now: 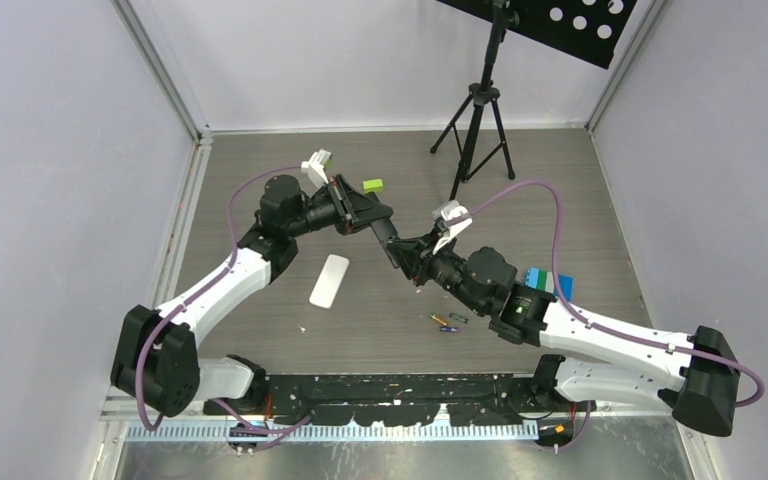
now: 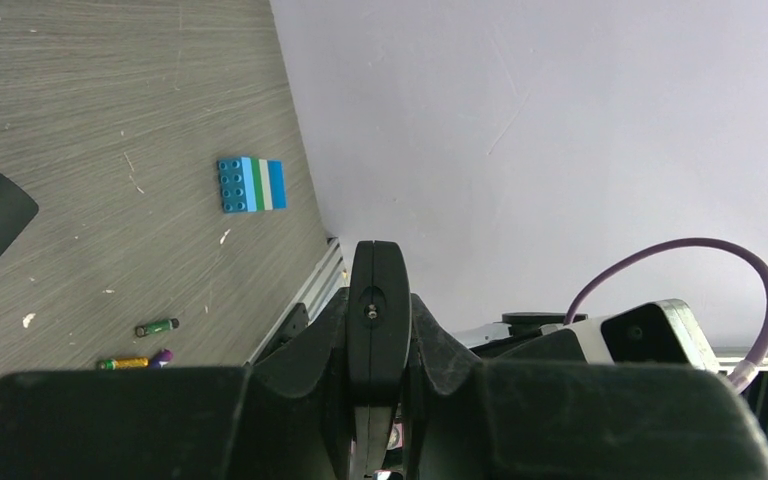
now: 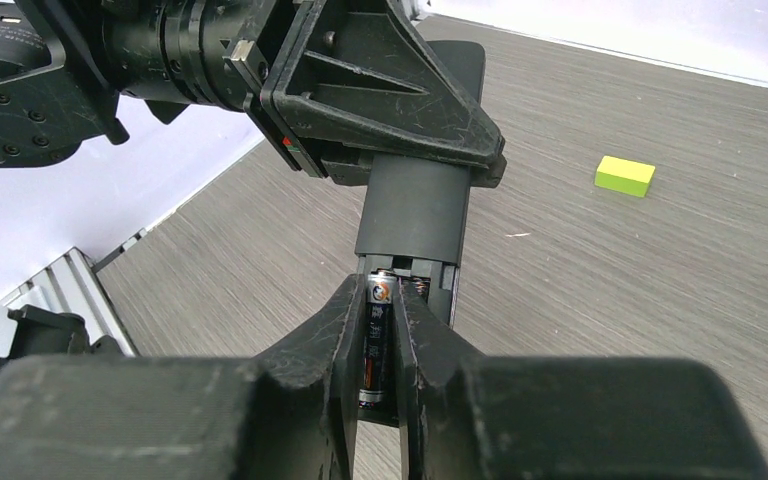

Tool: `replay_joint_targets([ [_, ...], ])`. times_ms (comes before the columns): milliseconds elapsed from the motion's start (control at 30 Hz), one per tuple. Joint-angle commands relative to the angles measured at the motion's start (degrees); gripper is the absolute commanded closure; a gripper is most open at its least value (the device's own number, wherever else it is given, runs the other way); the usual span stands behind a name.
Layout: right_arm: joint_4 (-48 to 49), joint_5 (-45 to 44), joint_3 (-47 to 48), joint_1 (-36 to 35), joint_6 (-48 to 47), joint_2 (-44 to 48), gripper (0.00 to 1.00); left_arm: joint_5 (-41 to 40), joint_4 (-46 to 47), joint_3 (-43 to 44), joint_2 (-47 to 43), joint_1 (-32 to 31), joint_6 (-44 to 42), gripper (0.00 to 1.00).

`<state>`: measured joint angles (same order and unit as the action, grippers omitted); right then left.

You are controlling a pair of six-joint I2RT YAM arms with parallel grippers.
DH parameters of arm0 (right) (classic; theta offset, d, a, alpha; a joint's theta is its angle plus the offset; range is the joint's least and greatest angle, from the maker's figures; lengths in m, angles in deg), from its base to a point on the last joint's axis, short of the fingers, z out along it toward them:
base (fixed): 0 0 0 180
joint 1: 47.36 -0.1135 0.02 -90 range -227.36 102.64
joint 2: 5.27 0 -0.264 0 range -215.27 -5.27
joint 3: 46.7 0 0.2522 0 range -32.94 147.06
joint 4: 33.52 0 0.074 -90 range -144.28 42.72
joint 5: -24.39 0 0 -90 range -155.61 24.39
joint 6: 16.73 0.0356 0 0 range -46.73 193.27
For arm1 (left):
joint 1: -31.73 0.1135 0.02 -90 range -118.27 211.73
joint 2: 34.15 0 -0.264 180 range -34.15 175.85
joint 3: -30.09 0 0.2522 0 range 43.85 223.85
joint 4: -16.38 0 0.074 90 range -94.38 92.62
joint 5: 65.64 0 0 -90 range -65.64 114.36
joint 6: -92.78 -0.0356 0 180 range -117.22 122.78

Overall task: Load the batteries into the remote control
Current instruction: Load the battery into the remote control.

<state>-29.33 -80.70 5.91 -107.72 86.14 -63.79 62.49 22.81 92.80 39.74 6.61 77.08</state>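
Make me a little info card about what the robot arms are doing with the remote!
left end effector: shut on the black remote control, holding it in the air
right end effector: shut on a black battery, right at the remote's open slot
loose batteries: three, lying on the table
other stuff: green block, blue, green and white brick, white flat piece

A dark battery (image 3: 376, 345) touches the black remote (image 3: 412, 215)'s compartment.
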Motion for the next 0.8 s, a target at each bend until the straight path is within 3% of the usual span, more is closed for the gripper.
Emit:
replay_joint_targets([
  [0,-11.7,4.3,-2.6,-0.6,3.3,-4.0,0.78,0.9,12.1,3.0,-2.6,0.7,5.3,1.0],
  [600,-16.1,2.9,4.4,1.1,7.9,-4.7,0.67,3.8,12.8,-3.0,-3.4,0.7,2.9,1.0],
  [767,-18.8,2.9,6.6,1.5,10.5,-4.1,0.58,4.4,11.6,-3.3,-3.6,0.7,0.9,1.0],
])
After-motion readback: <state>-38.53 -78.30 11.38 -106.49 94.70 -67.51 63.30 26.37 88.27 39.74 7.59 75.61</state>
